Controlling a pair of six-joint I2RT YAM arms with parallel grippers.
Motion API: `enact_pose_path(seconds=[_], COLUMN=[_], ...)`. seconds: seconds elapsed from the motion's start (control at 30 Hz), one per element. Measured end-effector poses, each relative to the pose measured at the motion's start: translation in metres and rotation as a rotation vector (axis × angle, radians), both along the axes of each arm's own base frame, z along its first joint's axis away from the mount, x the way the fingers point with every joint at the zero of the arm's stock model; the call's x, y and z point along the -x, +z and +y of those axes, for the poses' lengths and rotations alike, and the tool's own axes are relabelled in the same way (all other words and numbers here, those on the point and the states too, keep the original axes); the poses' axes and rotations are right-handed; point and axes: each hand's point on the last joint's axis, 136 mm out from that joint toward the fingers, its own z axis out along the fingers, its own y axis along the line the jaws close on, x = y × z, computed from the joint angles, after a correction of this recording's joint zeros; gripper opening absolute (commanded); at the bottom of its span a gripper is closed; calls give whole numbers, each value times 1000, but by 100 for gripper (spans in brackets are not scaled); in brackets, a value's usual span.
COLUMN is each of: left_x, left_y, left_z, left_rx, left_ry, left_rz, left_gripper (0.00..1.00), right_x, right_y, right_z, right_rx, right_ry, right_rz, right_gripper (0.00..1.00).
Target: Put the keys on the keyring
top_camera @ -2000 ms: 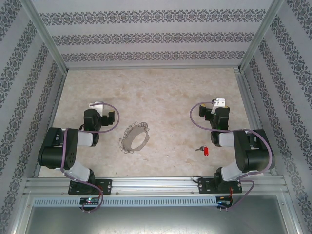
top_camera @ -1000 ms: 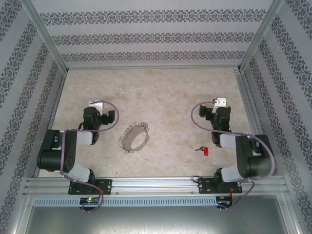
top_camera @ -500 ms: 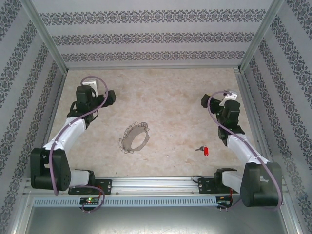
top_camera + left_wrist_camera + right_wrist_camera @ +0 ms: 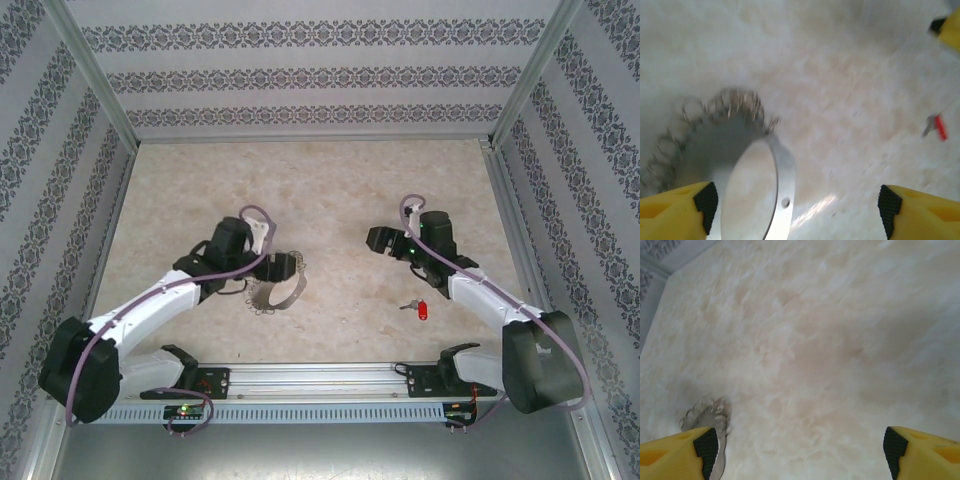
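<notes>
L gripper (image 4: 266,264): jaws wide apart, nothing clamped; sits over far rim of keyring (image 4: 280,281).
L wrist view: keyring (image 4: 784,172) lies betw. the yellow fingers (image 4: 675,207), closer to the frame-left one; contact can't tell, pic blurred.
R gripper (image 4: 384,243): jaws wide apart, empty; above bare bench (image 4: 330,180), right of ctr.
R wrist view: gripper (image 4: 797,445) over pale bench; keyring (image 4: 714,416) just past its frame-left finger.
Keyring: flat on bench, left of ctr, rim fringed w/ small silvery bits.
Key (image 4: 420,309): on bench, near side of R gripper, apart from it; red head, dark shank; well apart from keyring. In L wrist view (image 4: 939,127) at far right.
</notes>
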Motion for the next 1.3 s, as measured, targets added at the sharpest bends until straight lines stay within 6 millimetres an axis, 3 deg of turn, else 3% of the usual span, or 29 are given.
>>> enact_pose_path(seconds=[0.13, 0.47, 0.63, 0.87, 1.3], left_x=[16, -5, -18, -36, -42], left_y=[-39, -59, -71, -63, -70], left_z=[-3, -21, -31, -44, -42], left_rx=[-88, -107, -121, -111, -141], left_ry=[-44, -83, -106, -131, -132], left_rz=[45, -4, -7, -68, -89], left_gripper=[60, 40, 37, 35, 34], right_x=[6, 0, -2, -3, -6], right_y=[-9, -17, -18, -22, -22], right_z=[11, 11, 11, 10, 11], right_rx=[-13, -21, -22, -15, -11], right_ry=[14, -29, -35, -41, -43], right_rz=[47, 95, 104, 112, 116], right_gripper=[84, 81, 79, 79, 79])
